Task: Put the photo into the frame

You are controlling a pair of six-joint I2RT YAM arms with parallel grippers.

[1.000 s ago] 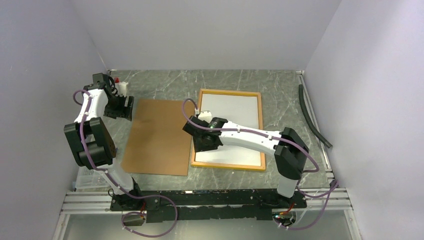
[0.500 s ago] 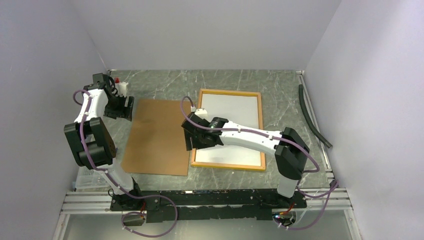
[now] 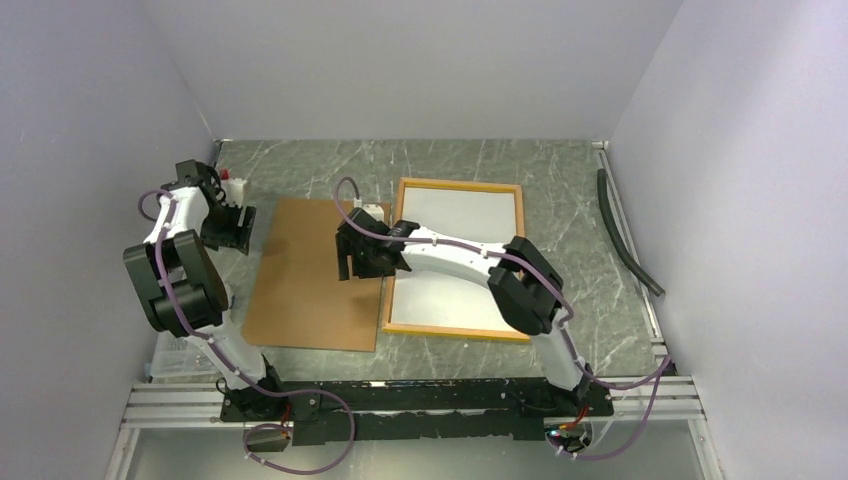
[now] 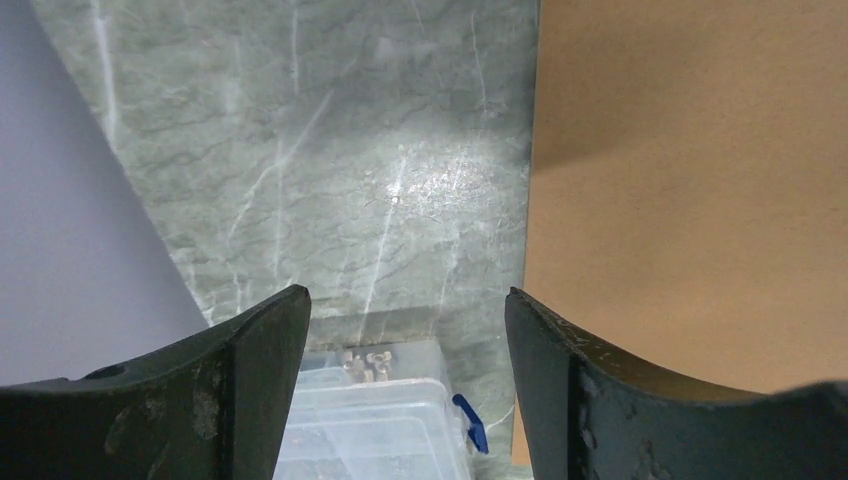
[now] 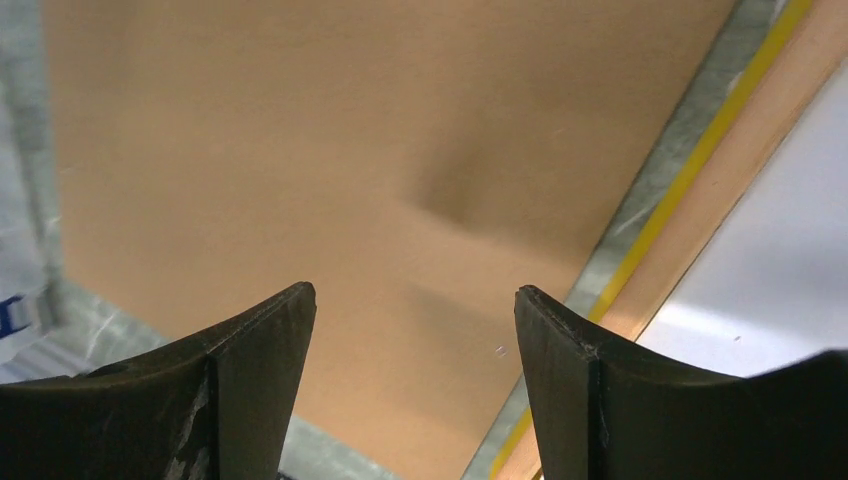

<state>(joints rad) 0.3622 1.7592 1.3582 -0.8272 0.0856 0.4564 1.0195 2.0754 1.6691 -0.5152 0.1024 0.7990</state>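
So the frame [image 3: 460, 184] is lying flat on the desk [image 3: 570, 200], a bit right of the middle, long side running from the near edge to the far edge. It's the pale wood side of the rails that faces up, with a strip of yellow peeking along the outer side in the right wrist view. A plain white sheet [image 3: 470, 225] fills the inside, with no print showing, so I can't tell if that's the photo flipped over.

Just left of the frame, nearly touching its left rail, there's a big brown board [image 3: 300, 275], also flat on the desk.

The right gripper [image 5: 415, 292] hangs over the board's right side, close to that left rail. Its jaws are spread wide with nothing between them.

The left gripper [image 4: 405, 295] is over bare desk beside the board's far left corner, also wide open and empty.

A clear plastic box [image 4: 370, 420] sits on the desk's near left corner, and a black hose [image 3: 625, 235] runs along the right edge.
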